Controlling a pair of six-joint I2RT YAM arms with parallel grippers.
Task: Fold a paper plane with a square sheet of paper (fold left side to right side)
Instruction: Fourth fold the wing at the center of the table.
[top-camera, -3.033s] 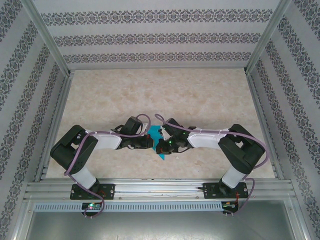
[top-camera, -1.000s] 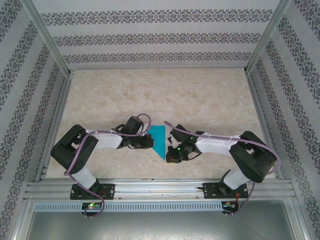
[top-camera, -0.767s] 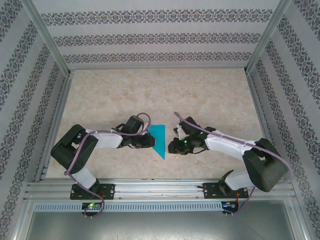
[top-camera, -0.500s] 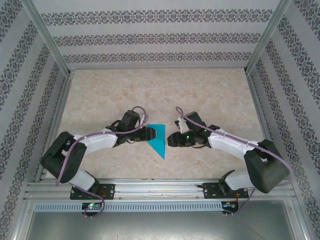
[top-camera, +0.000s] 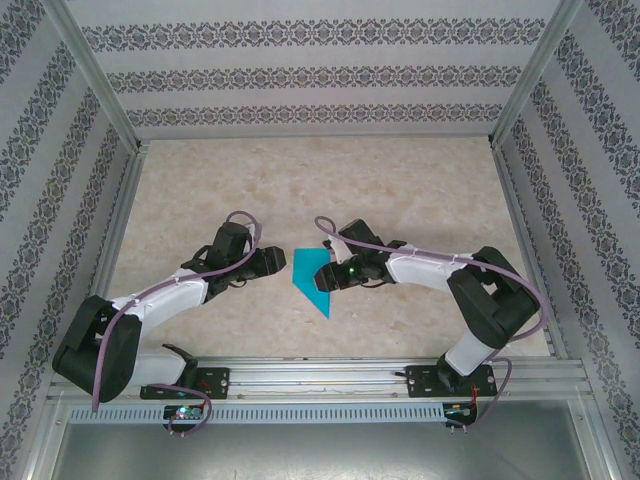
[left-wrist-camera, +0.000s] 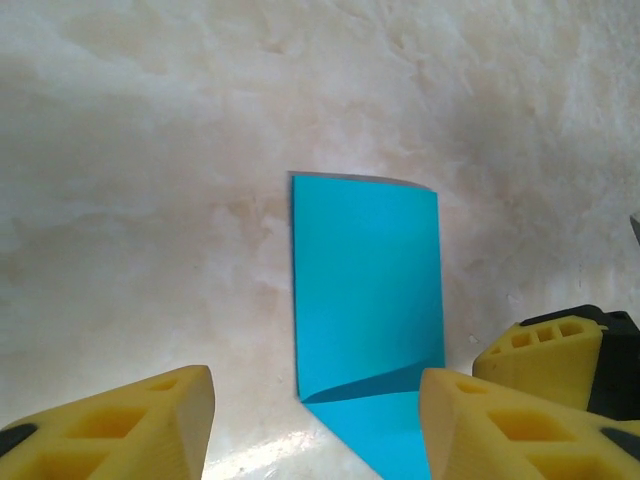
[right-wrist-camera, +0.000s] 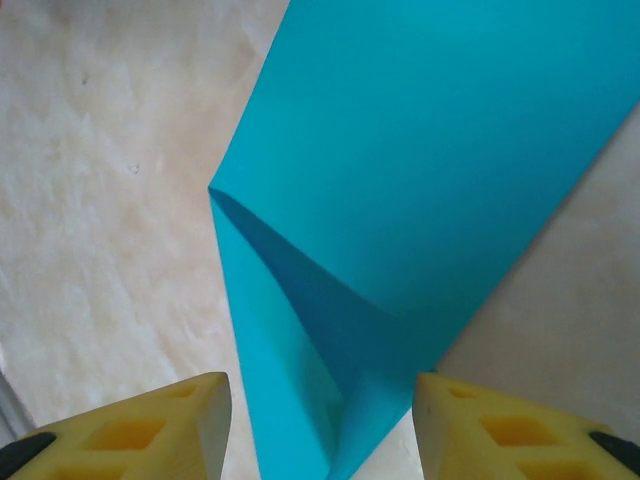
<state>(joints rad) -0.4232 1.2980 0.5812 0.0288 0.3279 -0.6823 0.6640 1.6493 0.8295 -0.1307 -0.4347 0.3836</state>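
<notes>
The square sheet of paper is teal-blue and lies folded into a narrow shape whose point faces the near edge. One flap stands slightly raised along a diagonal crease. My left gripper hovers open just left of the paper, which shows ahead between its yellow fingers. My right gripper is open at the paper's right edge. In the right wrist view the paper runs down between its pads, unpinched. A pad of the right gripper shows in the left wrist view.
The beige marbled table stretches free behind the paper. Patterned walls with metal posts enclose three sides. An aluminium rail carrying both arm bases runs along the near edge.
Both grippers have opened from shut. The left arm drew back to the left, off the paper. The right gripper swung away, then returned to the paper's right edge.
</notes>
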